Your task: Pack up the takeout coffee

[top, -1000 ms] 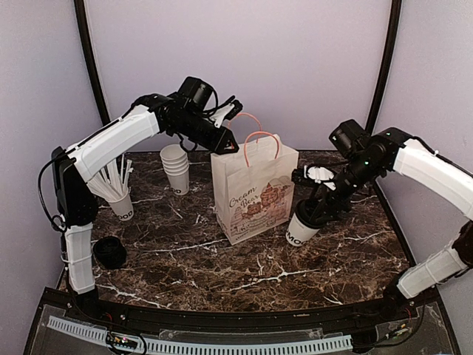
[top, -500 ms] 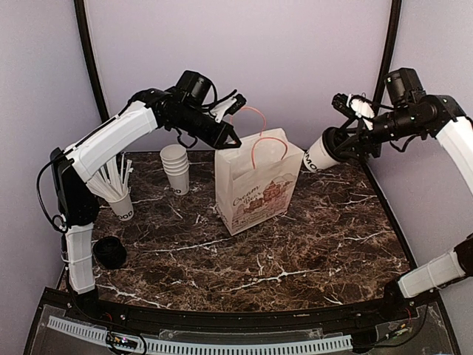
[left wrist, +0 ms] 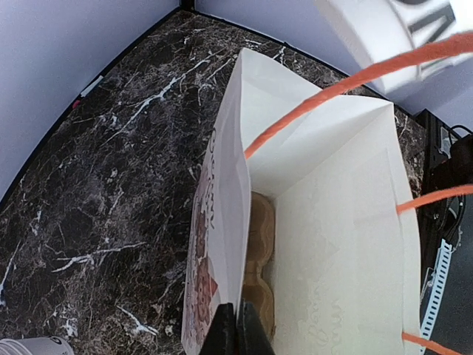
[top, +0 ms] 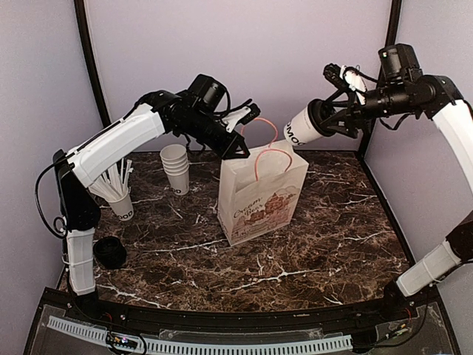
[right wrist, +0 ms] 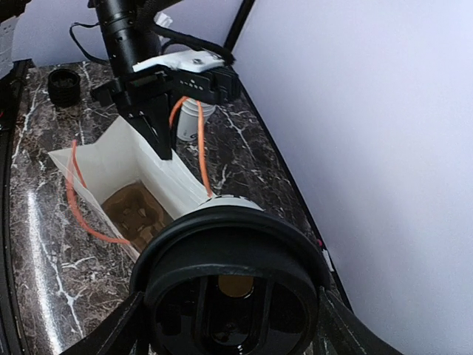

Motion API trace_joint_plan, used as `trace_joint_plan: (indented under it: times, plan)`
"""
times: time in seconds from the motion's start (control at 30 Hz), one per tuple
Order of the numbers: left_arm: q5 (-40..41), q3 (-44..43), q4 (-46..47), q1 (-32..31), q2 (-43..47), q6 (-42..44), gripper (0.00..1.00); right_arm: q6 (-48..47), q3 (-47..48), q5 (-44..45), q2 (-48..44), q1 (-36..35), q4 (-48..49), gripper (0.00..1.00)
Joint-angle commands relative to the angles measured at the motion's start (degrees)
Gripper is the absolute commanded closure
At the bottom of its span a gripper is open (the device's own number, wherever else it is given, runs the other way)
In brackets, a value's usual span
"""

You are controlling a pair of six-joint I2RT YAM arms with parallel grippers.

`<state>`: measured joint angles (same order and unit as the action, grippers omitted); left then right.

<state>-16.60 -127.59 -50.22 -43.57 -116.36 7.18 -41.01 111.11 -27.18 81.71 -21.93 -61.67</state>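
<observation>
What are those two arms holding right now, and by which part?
Right jaws grip the coffee cup around its top, by the black lid; left jaws pinch the paper bag's upper rim.

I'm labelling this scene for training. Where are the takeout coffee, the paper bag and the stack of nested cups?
takeout coffee (top: 304, 126), top view, on its white side wall.
paper bag (top: 259, 200), top view, on its printed front face.
stack of nested cups (top: 176, 166), top view, on the stack's side.
</observation>
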Motion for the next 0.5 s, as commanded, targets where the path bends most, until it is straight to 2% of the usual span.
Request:
trace_joint_plan:
  times: [0.0,0.23,0.47]
  plan:
    - [2.8,-2.1,-1.8,-1.7,1.4,1.6,1.0,-0.8,0.1,-1.2,1.1,-5.7,1.0,0.36]
    - [4.0,-3.7,-2.3,-2.5,1.6,0.7,0.94,-4.1,-4.4,4.3,2.7,-16.4,-0.7,0.36]
    - [5.0,-3.8,-1.8,-2.5,2.2,0.1,0.95,-4.5,-8.0,8.5,0.8,-18.9,-0.4,0.36]
